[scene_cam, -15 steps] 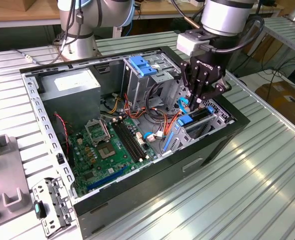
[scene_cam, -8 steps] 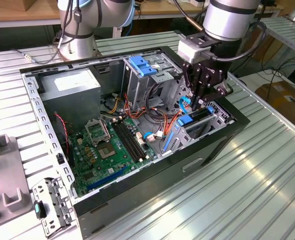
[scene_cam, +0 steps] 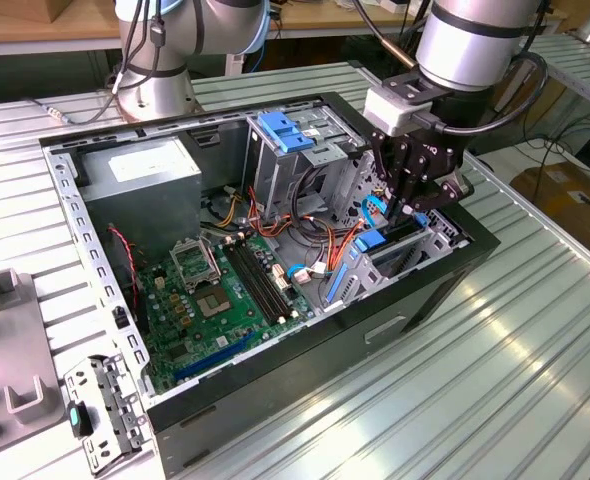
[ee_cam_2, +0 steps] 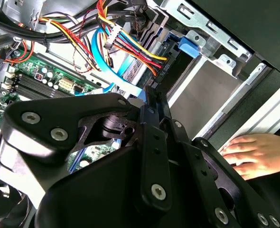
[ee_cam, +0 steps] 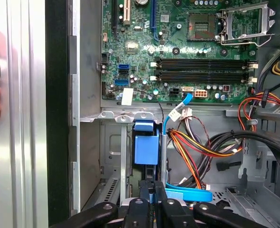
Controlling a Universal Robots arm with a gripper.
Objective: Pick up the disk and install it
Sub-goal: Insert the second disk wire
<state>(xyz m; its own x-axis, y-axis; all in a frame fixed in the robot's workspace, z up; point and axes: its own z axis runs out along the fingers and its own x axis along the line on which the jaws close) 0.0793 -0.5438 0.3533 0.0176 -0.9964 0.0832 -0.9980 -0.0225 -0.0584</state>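
The disk [ee_cam: 145, 147] stands on edge in the drive bay at the front corner of the open computer case [scene_cam: 275, 385], its blue side rail facing me. In the second wrist view the disk [ee_cam_2: 171, 54] shows a dark edge, a pale label and a blue rail tab. My gripper [scene_cam: 396, 213] hangs over that bay on the exterior view's right. The gripper [ee_cam: 154, 187] has its fingers [ee_cam_2: 152, 123] drawn together, and their tips sit at the disk's near end. They seem to hold the disk's edge between them.
Bundles of orange, yellow and blue cables [ee_cam: 197, 147] crowd beside the bay. The motherboard [scene_cam: 215, 290], a grey power-supply box [scene_cam: 140, 180] and a metal drive cage with a blue latch [scene_cam: 285, 130] fill the case. A person's hand [ee_cam_2: 254, 152] rests outside the case wall.
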